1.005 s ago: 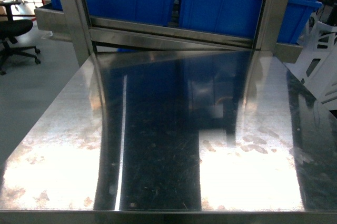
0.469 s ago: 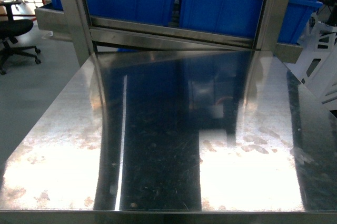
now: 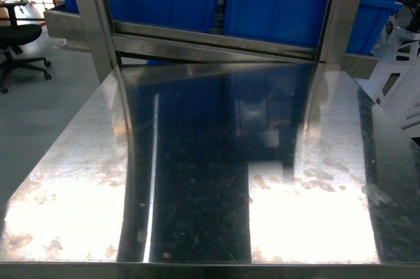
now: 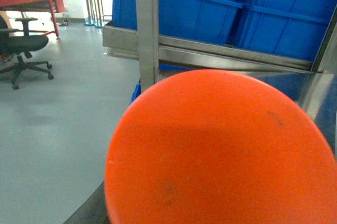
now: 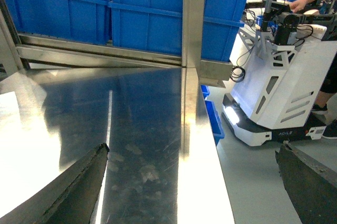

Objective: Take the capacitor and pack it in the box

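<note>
The capacitor point(image 4: 221, 150) fills most of the left wrist view as a bright orange round face, right in front of the camera and held off the ground. Of my left gripper only a dark sliver of one finger point(image 4: 92, 211) shows at its lower left, so the jaws are hidden behind it. In the right wrist view my right gripper point(image 5: 192, 149) stands open, its dark fingers point(image 5: 79, 187) wide apart with nothing between them, above the right edge of the steel table point(image 5: 142, 129). The box is out of view. Neither gripper shows in the head view.
Blue plastic bins point(image 3: 275, 3) stand behind a steel frame point(image 3: 216, 42) at the table's far edge. A black office chair point(image 3: 20, 42) is on the floor at left. A white wheeled robot point(image 5: 284, 92) stands off the table's right edge.
</note>
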Tool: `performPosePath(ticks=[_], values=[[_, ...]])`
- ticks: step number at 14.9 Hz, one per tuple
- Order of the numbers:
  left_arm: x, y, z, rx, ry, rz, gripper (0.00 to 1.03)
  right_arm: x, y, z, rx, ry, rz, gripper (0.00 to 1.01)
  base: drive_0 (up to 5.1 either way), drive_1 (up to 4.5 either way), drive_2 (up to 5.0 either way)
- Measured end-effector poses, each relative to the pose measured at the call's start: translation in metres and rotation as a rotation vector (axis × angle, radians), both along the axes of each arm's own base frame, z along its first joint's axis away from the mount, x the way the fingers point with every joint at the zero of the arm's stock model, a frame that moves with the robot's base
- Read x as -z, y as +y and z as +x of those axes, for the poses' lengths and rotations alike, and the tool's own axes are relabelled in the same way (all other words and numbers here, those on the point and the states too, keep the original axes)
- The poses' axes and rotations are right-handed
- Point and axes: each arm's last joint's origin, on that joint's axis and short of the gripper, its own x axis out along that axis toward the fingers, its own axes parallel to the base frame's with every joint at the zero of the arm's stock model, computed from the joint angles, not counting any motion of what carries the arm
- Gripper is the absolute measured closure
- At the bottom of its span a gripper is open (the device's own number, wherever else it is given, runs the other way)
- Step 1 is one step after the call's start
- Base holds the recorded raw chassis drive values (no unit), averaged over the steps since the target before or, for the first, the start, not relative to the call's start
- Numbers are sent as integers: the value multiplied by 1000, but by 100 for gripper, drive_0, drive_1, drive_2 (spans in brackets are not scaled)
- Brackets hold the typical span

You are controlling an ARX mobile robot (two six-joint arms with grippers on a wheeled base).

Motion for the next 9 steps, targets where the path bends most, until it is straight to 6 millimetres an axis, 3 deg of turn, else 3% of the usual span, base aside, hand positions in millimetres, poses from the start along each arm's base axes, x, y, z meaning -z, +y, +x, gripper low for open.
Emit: performPosePath(ticks=[9], values=[[0,0,0,0,0,0,59,0,0,0,0,0,0,3,0,0,0]])
